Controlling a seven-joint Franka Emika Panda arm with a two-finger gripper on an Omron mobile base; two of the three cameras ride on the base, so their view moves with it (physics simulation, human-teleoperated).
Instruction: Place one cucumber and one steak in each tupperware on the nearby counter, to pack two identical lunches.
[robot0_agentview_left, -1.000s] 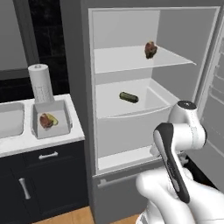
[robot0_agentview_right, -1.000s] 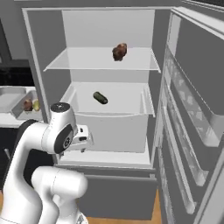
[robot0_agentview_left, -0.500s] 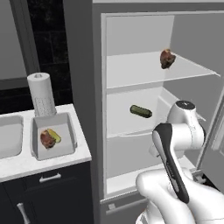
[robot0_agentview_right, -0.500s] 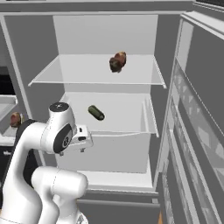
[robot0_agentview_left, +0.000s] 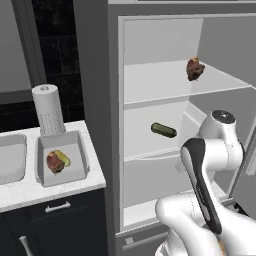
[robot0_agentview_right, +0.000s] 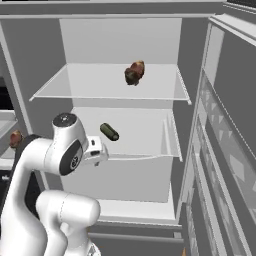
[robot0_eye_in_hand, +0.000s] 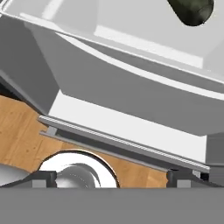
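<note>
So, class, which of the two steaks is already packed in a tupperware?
The steak on the counter, lying beside the yellowish cucumber; the other steak sits on the fridge's upper shelf.

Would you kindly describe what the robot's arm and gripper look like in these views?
The arm is glossy white with rounded, tubular links, a dark grey band running along one link and dark grey round caps at the joints. No cables show. The gripper has two small dark grey, blocky finger tips.

An open fridge (robot0_agentview_left: 165, 145) stands beside the surface (robot0_agentview_left: 30, 187). A paper towel roll (robot0_agentview_left: 48, 110) stands upright near the tupperwares.
</note>
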